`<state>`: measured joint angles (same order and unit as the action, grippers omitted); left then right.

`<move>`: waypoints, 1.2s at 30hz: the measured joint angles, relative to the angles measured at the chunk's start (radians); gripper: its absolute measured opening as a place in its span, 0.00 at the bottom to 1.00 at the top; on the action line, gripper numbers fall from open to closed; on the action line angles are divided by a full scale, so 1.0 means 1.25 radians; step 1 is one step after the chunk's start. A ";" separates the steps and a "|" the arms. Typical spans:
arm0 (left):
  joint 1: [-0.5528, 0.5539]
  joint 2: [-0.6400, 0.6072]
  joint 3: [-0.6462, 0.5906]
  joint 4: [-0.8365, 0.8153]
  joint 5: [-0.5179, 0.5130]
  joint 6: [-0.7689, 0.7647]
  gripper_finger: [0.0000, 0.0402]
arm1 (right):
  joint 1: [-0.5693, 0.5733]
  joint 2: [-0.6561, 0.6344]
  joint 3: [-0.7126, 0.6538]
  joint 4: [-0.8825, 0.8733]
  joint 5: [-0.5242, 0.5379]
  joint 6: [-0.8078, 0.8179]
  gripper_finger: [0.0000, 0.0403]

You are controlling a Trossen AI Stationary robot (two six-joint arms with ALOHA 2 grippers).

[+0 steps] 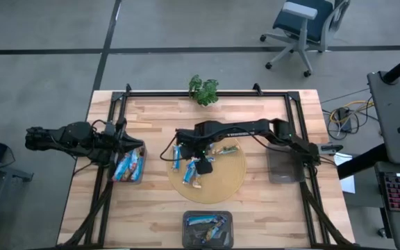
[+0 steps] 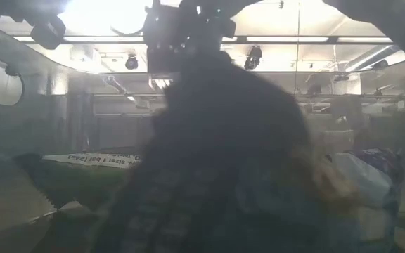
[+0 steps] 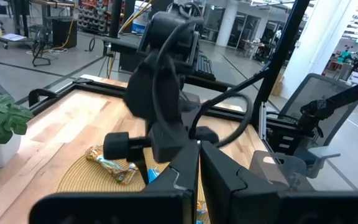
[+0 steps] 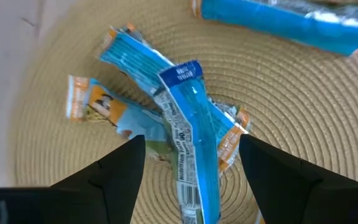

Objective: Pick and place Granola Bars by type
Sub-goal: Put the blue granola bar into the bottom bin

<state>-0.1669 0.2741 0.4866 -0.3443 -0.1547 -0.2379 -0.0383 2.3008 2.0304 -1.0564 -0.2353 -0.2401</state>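
Granola Bars [image 4: 188,134] lie in a loose heap on the round woven mat [image 1: 231,182] in the middle of the bench [image 1: 158,208]. We bring the right gripper [image 4: 192,163] down over this heap, with its jaws spread wide on either side of a blue bar and nothing held yet; we judge this is so that one bar can be taken alone. Sorted bars already sit in the bin at the left edge [image 1: 130,167] and in the bin at the near edge [image 1: 207,229], while the bin at the right edge [image 1: 282,167] looks empty. The left gripper [image 1: 125,146] waits over the left bin with its jaws fully closed and nothing between them.
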 joint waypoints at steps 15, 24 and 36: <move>0.000 0.000 0.000 -0.003 -0.003 -0.001 0.00 | 0.001 0.009 -0.060 0.046 0.026 -0.021 0.62; 0.000 0.000 0.000 -0.002 -0.017 -0.001 0.00 | 0.001 0.009 -0.106 0.091 0.029 0.014 0.61; 0.000 0.000 0.000 -0.002 -0.023 -0.002 0.00 | 0.001 0.009 -0.107 0.097 0.028 0.018 0.40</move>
<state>-0.1669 0.2741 0.4866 -0.3462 -0.1841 -0.2405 -0.0368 2.3123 1.8965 -0.9352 -0.1997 -0.2174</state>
